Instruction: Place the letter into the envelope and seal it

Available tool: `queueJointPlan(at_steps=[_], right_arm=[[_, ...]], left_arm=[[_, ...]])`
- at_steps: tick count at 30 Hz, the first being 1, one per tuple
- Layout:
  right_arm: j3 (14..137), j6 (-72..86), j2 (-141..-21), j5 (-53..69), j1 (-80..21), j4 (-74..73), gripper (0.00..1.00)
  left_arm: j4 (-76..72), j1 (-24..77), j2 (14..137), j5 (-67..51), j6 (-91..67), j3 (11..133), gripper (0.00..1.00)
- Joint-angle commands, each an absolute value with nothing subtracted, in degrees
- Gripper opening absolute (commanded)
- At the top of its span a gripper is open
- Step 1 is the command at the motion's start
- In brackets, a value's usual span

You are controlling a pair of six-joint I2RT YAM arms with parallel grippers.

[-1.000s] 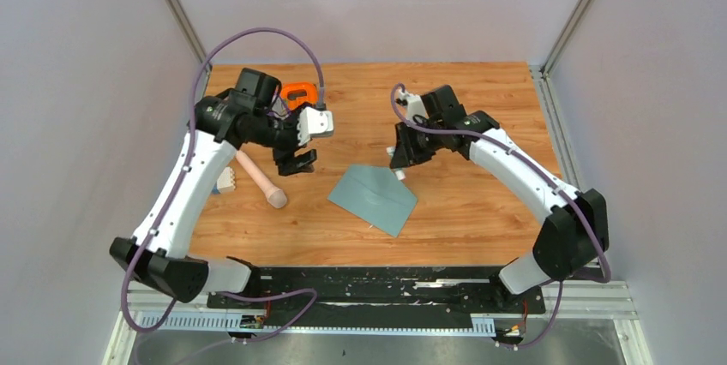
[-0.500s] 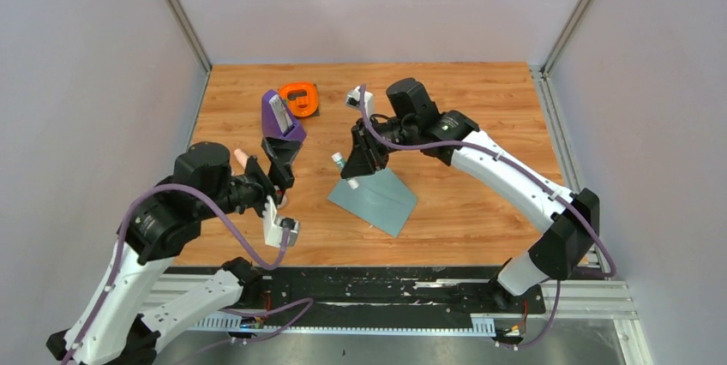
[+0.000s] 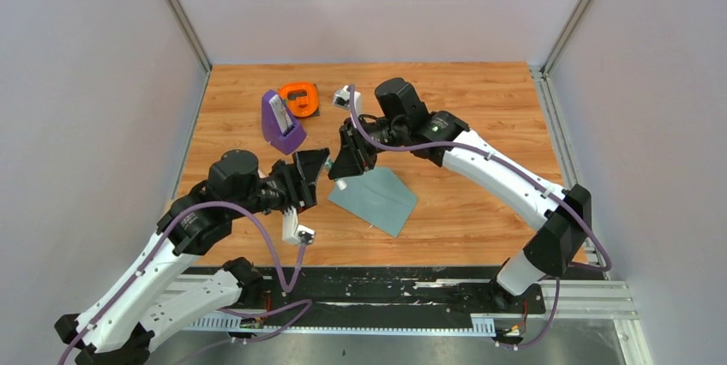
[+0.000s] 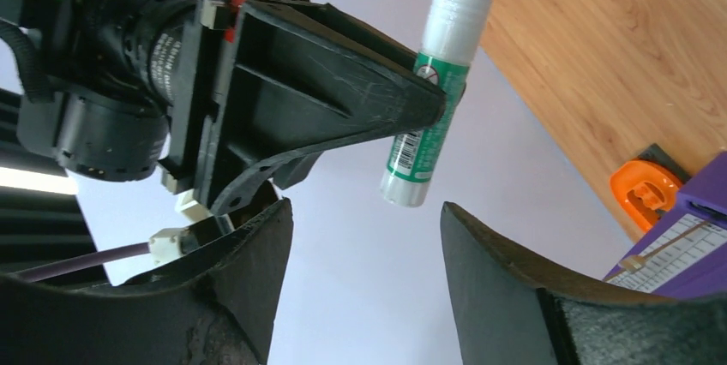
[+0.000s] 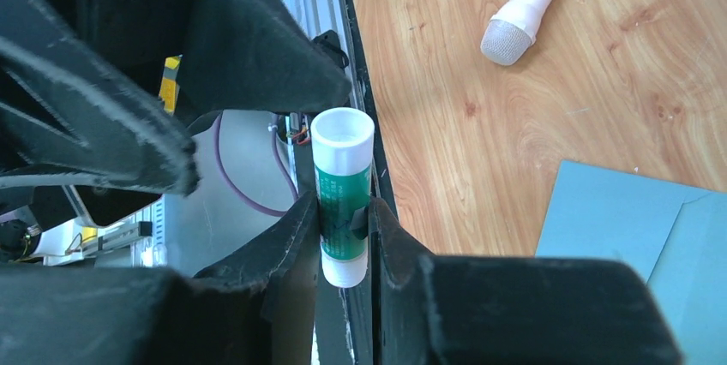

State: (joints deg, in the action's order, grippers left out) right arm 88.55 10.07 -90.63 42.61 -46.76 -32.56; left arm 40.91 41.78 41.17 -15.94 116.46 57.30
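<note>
The left end effector (image 4: 367,211) has its fingers apart with nothing between them. It is turned toward the right arm, and in the top view the two tools stand just beside each other above the surface (image 3: 480,108). Behind them at the far left stand a purple metronome (image 3: 281,121) and an orange item (image 3: 298,98). Between the arms is a glue stick (image 4: 426,116), and the right end effector (image 5: 343,224) is clamped on its green body near the middle. The grey-teal envelope (image 3: 377,200) lies flat on the surface just below and to the right of that grip. The letter cannot be seen in any view, and whether it is already inside the envelope cannot be told.

The likely step is uncapping the stick or passing it across. The right grip sits about midway along a round, smooth body, so if the left fingers close off-centre, or pull at an angle, the stick could twist or slide out and drop onto the envelope. The tools are also close enough that a small overshoot could knock them together.

The stick carries a green label with a barcode and a small round mark. No brand name is readable. The white card in the purple metronome shows ruled lines, but its print is too small to read.
</note>
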Motion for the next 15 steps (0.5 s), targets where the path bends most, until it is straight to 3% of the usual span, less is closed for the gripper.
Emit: queueJointPlan(at_steps=[1, 3, 13, 15], right_arm=[[92.5, 11.0, -91.7, 44.1, -47.4, -28.8, 0.0], [93.0, 11.1, -91.9, 44.1, -47.5, -28.6, 0.0], [93.0, 11.9, -91.5, 47.5, -47.7, -26.5, 0.0], [92.8, 11.9, -91.6, 47.9, -47.8, -26.2, 0.0]], left_arm=[[37.3, 42.5, 40.4, -15.9, 126.9, 56.7, 0.71], [37.6, 42.8, 40.5, -15.4, 127.1, 56.5, 0.66], [40.1, 43.2, 40.9, -12.9, 127.3, 56.3, 0.66], [40.1, 43.3, 41.2, -12.9, 127.4, 56.3, 0.62]])
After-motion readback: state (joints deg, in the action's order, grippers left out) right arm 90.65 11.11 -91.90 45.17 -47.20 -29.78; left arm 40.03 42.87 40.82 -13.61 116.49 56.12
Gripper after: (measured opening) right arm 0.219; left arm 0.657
